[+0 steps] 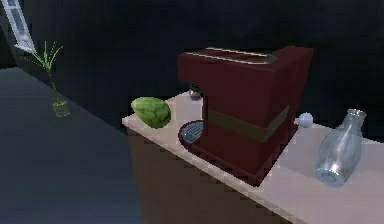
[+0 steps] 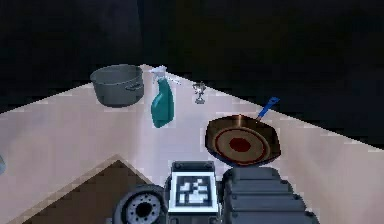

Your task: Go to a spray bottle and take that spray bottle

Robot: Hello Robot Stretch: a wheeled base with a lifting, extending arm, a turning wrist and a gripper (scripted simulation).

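Pale countertop point(image 2: 70, 125) against a dark, unlit background runs across the arm side view, and the task's thing stands on it. This is a teal spray bottle point(image 2: 161, 100), upright with its white trigger head uppermost. It is just beside a grey pot point(image 2: 117, 84) on its left and near a small metallic item point(image 2: 200, 93) on its right, which is too small to identify. A frying pan point(image 2: 242, 143) with a blue handle point(image 2: 267, 107) lies flat nearer the robot, to the right of the bottle and apart from it. Standing upright, the bottle presents its narrow neck and body to a side-on grasp, which I judge favourable; the pot close on one side leaves less margin there. At the bottom edge sit a white marker square point(image 2: 193, 190) and the dark arm point(image 2: 262, 195). The gripper point(image 2: 140, 207) appears as a dark rounded body left of the marker. Its far end cannot be made out, so neither the state of the fingers nor whether anything is held can be told. Judgement: the approach looks largely complete, the arm sits drawn in short of the bottle, and reaching out is the step in hand. The forward view records a dark red coffee machine point(image 1: 240, 105), a green rounded item point(image 1: 152, 111) and a clear glass bottle point(image 1: 340, 150) on a counter point(image 1: 300, 190), none relevant to the task.
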